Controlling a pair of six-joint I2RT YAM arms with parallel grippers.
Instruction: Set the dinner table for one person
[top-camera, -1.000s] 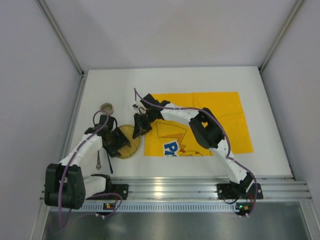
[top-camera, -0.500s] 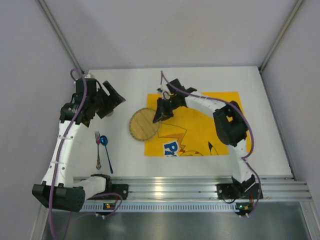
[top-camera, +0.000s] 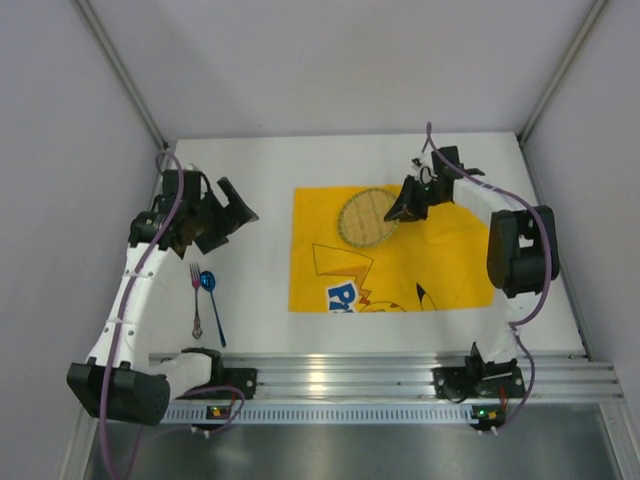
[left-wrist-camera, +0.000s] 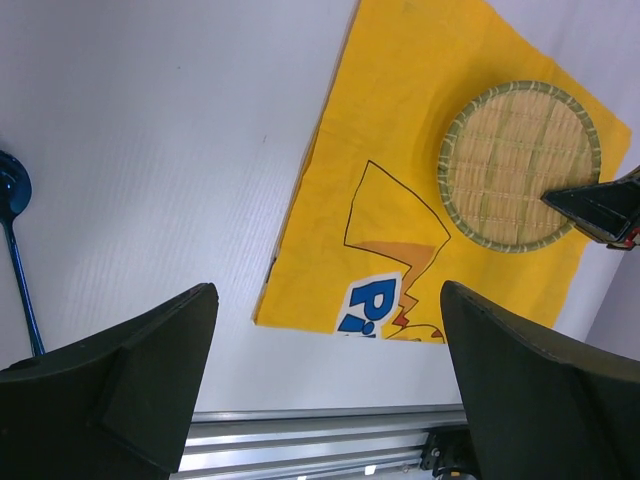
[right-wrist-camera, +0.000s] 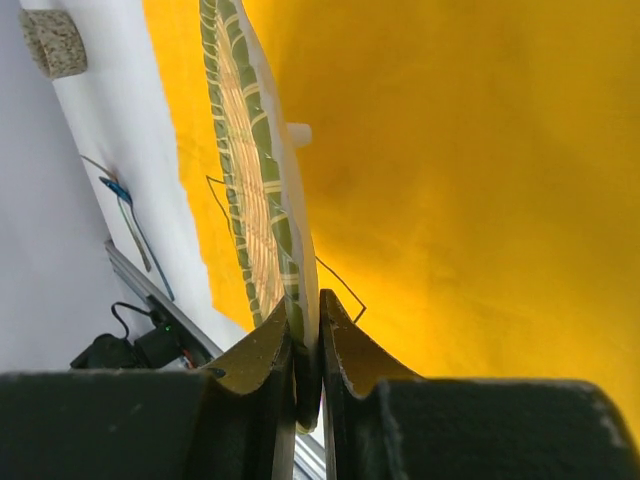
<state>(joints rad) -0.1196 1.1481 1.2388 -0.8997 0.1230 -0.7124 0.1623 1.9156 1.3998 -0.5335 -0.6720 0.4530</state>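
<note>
Currently the right hand (top-camera: 405, 207) pinches the rim of a woven bamboo plate (top-camera: 368, 216), apparently tilted, above the yellow placemat (top-camera: 450, 250). The left hand (top-camera: 225, 218) stands wide open over the table (top-camera: 250, 290), beyond the fork (top-camera: 196, 300) and blue spoon (top-camera: 208, 283).

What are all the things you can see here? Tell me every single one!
dinner table: one, white, under everything
rail: one, ribbed silver metal, along the table's near edge
placemat: one, yellow with a cartoon print, on the right half of the table
woven plate: one, round, tan with a green rim, over the placemat's far part
fork: one, silver, on the bare table left of the placemat
spoon: one, blue, right beside the fork
small round cup: one, speckled beige, on the bare table, seen only in the right wrist view
left gripper: one, black, open, holding nothing, above the table's left side
right gripper: one, black, shut on the woven plate's rim
</note>
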